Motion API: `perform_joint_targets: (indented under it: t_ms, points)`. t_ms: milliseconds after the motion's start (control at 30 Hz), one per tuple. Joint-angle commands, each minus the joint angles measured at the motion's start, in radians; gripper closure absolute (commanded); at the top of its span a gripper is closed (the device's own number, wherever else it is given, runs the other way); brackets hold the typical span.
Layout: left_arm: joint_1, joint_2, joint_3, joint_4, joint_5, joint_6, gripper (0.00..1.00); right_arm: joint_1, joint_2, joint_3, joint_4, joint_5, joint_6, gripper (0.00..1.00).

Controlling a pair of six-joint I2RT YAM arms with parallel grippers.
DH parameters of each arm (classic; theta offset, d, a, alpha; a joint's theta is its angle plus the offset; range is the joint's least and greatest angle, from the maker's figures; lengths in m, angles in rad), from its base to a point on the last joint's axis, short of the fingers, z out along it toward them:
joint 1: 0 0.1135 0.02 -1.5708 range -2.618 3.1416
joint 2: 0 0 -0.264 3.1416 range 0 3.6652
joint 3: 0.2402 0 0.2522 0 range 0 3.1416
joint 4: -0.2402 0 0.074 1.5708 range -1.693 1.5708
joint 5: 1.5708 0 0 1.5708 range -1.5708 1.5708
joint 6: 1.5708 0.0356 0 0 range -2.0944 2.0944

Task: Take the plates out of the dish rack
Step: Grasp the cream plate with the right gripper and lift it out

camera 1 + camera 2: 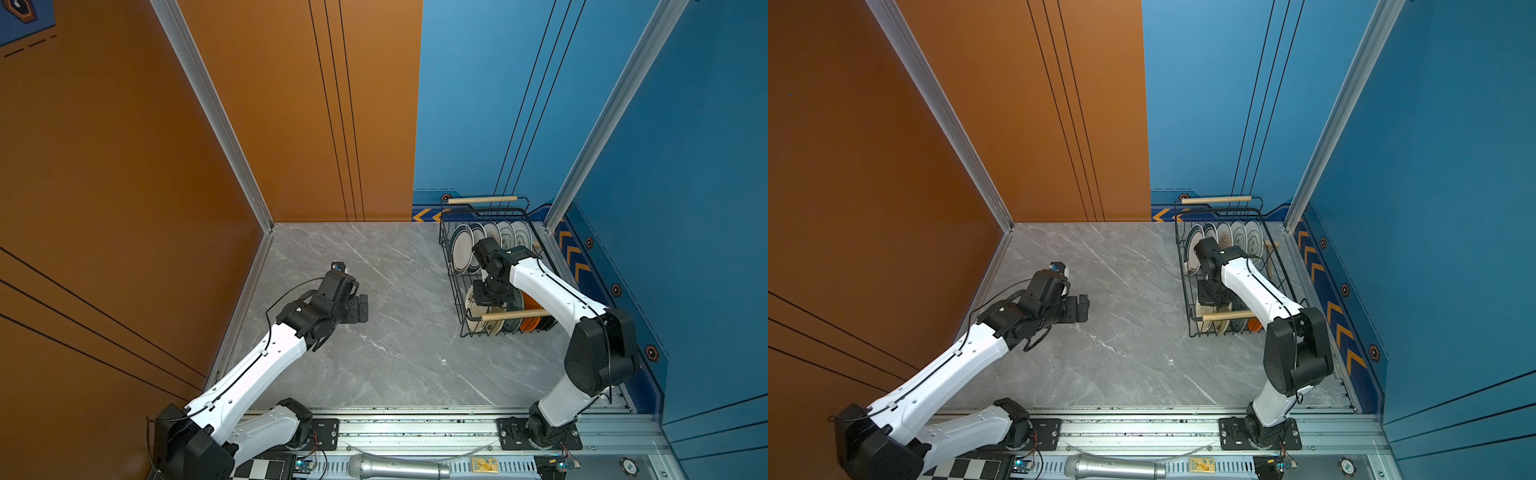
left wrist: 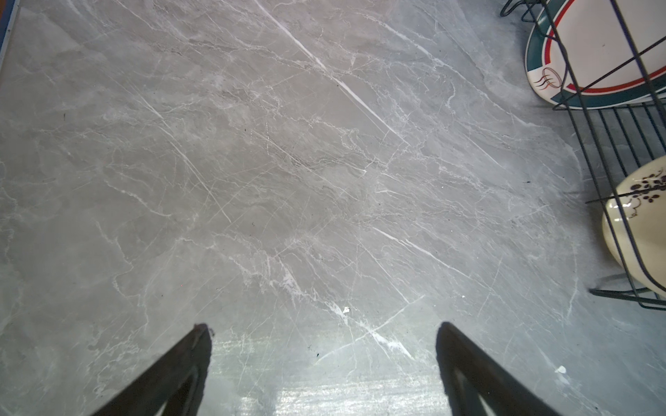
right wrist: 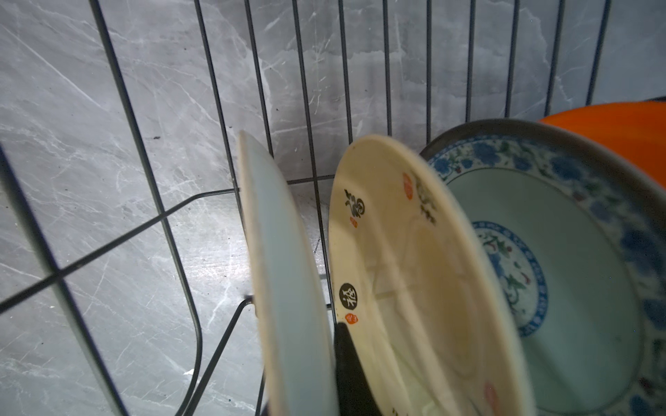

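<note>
Now right end effector [image 3: 317, 345] pinches pale plate [image 3: 281, 252]; left end effector [image 2: 324, 326] gapes.

Black dish rack [image 1: 484, 210]; pale plate [image 3: 284, 273]; cream plate [image 3: 414, 270], black characters; orange plate [image 3: 620, 129].

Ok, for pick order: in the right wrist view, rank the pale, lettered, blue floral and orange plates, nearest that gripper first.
1. Pale plate, in right gripper.
2. Lettered plate, beside it.
3. Blue floral plate, behind.
4. Orange plate, rearmost.

The lettered cream plate [image 3: 407, 273] is showing 福 in a black roundel; a second brushed character and the red seals are proving illegible.
</note>
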Motion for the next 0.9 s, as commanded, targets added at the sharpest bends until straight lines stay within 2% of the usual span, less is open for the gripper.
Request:
perform_joint_targets:
  t_ms: [0,267,567,700,867]
  points:
    - [0.009,-0.025,-0.018,-0.002,0.015,-0.010,0.02,0.017,-0.059,0.022,-0.011,0.003,0.019,0.97]
    - [0.010,-0.034,-0.018,-0.001,0.018,-0.015,0.02,0.026,-0.100,0.103,-0.081,0.091,0.014,1.00]
    - [0.010,-0.032,-0.004,-0.001,0.024,-0.016,0.02,0.050,-0.197,0.213,-0.110,0.341,0.005,1.00]
    - [0.009,-0.034,-0.001,0.024,0.056,-0.019,0.02,0.085,-0.298,0.200,0.058,0.382,-0.079,1.00]
    - [0.006,-0.028,-0.002,0.081,0.110,-0.038,0.02,0.094,-0.454,0.056,0.403,0.291,-0.106,1.00]
